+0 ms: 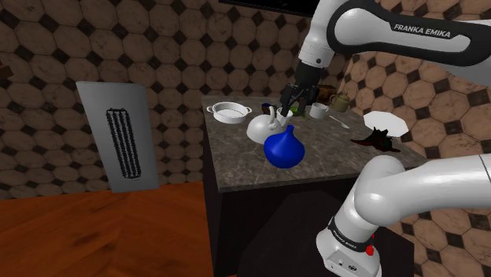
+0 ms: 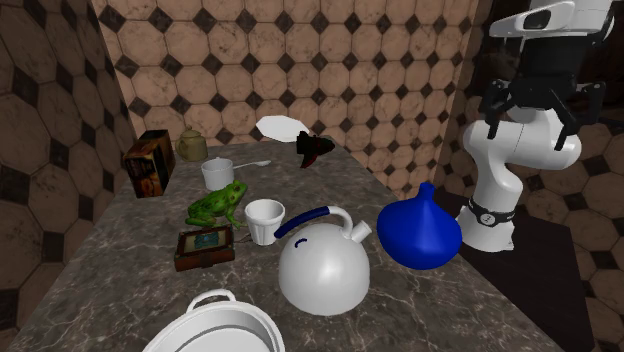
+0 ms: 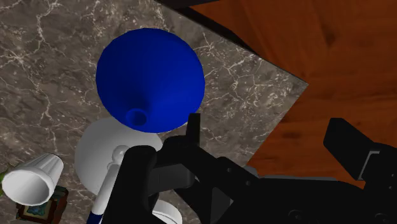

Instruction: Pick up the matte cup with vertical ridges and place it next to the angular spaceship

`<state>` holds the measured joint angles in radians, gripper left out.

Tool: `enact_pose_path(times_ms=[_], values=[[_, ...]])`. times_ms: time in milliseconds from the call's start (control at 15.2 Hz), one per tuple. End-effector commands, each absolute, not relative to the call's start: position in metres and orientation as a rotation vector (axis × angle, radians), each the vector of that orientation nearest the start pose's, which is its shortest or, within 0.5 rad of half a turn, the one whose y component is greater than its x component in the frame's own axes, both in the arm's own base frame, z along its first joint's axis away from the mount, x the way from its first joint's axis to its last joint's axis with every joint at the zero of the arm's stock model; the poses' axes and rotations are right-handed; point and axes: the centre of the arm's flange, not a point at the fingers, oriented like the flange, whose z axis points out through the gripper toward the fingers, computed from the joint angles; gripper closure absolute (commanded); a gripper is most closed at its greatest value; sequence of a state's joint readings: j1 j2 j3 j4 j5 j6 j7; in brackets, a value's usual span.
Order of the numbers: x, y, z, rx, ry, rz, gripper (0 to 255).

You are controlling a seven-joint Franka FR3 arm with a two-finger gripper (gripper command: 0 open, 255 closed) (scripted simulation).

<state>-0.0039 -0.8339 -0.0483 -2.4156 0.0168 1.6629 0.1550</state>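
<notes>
The ridged cup (image 2: 264, 220) is plain white and stands upright on the dark marble table (image 2: 420, 300), between a green frog (image 2: 218, 203) and a white kettle (image 2: 322, 262). From the wrist, the cup (image 3: 33, 180) lies off beside the left finger, past the kettle. The angular spaceship (image 2: 315, 148), dark with red, rests at the far end of the table beside a white plate (image 2: 283, 129); the shoulder view has the spaceship (image 1: 378, 138) at its right. My gripper (image 2: 535, 115) hangs open and empty high above the table, off to the side of the kettle and the blue vase (image 3: 149, 79).
The blue vase (image 1: 283, 148) and the kettle (image 1: 265, 126) stand mid-table. A white pot (image 1: 228, 112) is at one end, and a mug (image 2: 217, 172), a printed box (image 2: 150, 163) and a small chest (image 2: 205, 247) crowd the frog's side. Past the table edge lies wooden floor (image 3: 280, 38).
</notes>
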Motion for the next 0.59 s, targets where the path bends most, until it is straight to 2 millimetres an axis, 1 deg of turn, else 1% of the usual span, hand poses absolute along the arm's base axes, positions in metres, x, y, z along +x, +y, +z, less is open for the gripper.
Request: enact_pose_path(times_ms=[0,528], values=[[0.302,-0.018,0.585,-3.068,0.298,-0.119,0],[0.334,-0.113,0.55,-3.063,0.277,-0.131,0]])
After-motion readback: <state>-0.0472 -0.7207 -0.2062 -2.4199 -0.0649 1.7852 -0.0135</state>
